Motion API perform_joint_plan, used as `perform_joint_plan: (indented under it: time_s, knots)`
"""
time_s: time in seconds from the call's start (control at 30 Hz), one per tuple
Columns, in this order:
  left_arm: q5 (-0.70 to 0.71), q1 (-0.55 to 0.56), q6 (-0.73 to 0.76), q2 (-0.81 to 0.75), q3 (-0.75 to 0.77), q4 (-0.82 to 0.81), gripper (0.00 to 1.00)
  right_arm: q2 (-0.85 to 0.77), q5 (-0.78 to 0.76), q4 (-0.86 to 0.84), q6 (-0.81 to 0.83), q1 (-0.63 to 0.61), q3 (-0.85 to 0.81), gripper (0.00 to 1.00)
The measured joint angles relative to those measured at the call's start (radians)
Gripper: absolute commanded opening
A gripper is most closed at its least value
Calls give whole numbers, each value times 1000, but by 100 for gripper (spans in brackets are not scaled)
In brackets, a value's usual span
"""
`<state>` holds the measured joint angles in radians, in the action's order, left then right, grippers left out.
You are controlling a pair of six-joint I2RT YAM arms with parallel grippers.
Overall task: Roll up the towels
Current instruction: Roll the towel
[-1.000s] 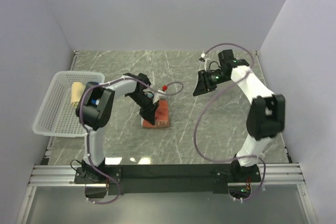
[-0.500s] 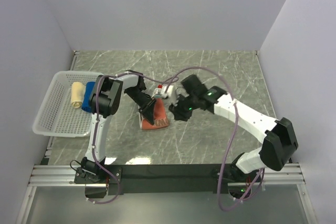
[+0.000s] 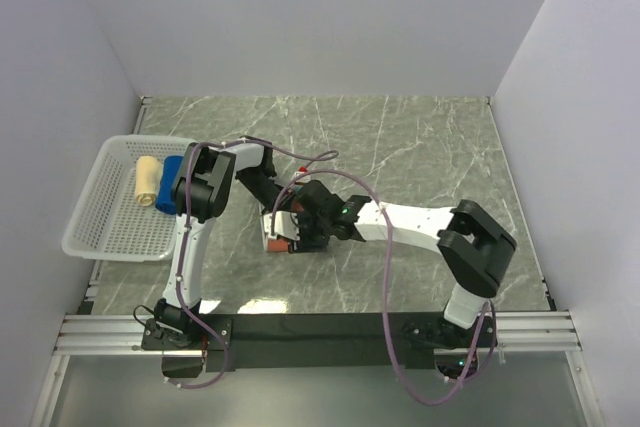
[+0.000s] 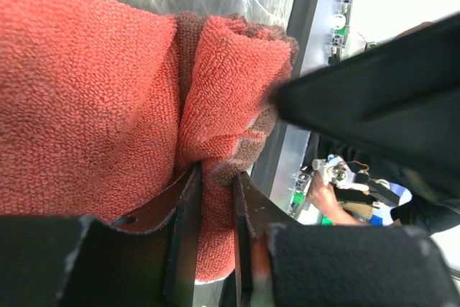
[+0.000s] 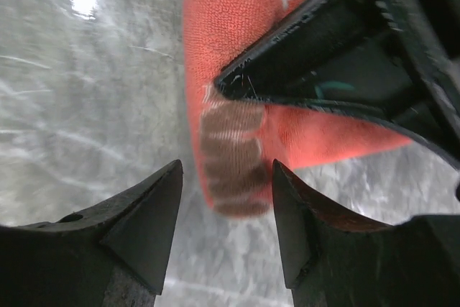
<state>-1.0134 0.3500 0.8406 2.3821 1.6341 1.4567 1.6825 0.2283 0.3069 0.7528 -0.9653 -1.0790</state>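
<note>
Across swings the right gripper [image 3: 312, 219] from upper right to frame centre, meeting the left gripper [image 3: 276, 213] at the rust-orange towel [image 4: 86, 91]. Its fingers stand apart over the brown-striped end; the left's pinch a nubby terry fold, thick and soft. We read this as a second hand for rolling, though from above the towel is mostly hidden.

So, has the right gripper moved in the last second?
Yes. The right gripper swung left across the table, toward the white basket, and now hovers at the orange towel.
</note>
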Motion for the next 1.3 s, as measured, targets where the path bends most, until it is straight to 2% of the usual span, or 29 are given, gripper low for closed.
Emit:
perform_joint_plan:
  time_s: [0.1,0.2,0.3,0.33,0.4,0.67,0.77,1.0,1.3]
  knots:
    - [0,-2,0,3,0,8,1,51,0,-32,42,0,2,59]
    - [2,-4,0,4,1,10,1,95,3,-61,72,0,2,51]
    - [10,-10,0,4,5,13,1,129,26,-52,85,2,-19,26]
    - [13,-14,0,4,5,15,1,137,37,-40,86,5,-32,10]
    - [14,-24,0,4,5,16,2,151,64,-16,76,11,-56,0]
    - [6,-89,-50,-68,-39,-78,30,220,175,100,-11,41,-177,0]
    - [9,-129,-77,-108,-37,-171,35,269,231,189,-66,43,-259,0]
    - [-13,-296,-159,-211,-5,-380,38,422,407,416,-140,44,-460,0]
    - [-67,-465,-340,-522,-72,-613,39,581,596,612,-210,92,-633,0]
